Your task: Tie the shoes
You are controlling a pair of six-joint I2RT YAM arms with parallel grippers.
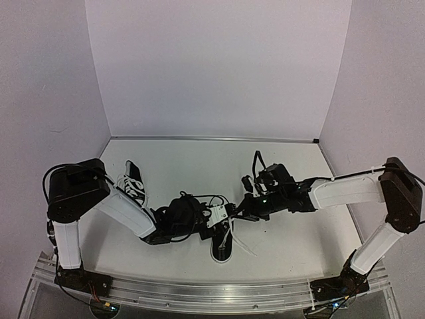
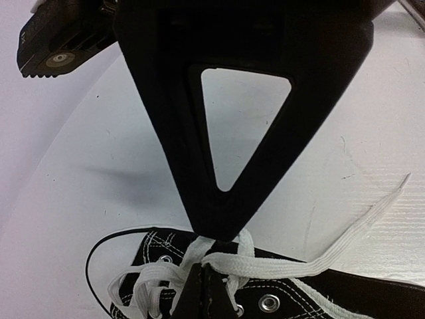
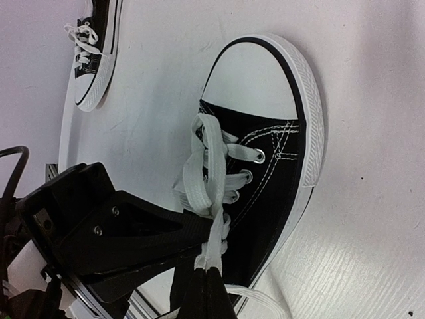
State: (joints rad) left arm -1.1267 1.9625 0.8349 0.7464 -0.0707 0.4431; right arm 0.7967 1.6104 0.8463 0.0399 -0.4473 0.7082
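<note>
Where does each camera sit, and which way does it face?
Top external: above, behind the bases, looking down on table, left arm, right arm, centre shoe, second shoe.
Left wrist: on the left hand, facing the centre shoe's lace, pinched by its fingers.
Right wrist: on the right hand, facing that shoe's toe cap; hand grips lace.
All three share the centre shoe.

Two small black canvas sneakers with white toe caps and sole edging stand upright on the surface (image 1: 199, 159): the near shoe (image 1: 222, 248) by its front edge, toe forward, white laces (image 3: 212, 166) untied, and the far shoe (image 1: 133, 181) at its left side.
</note>
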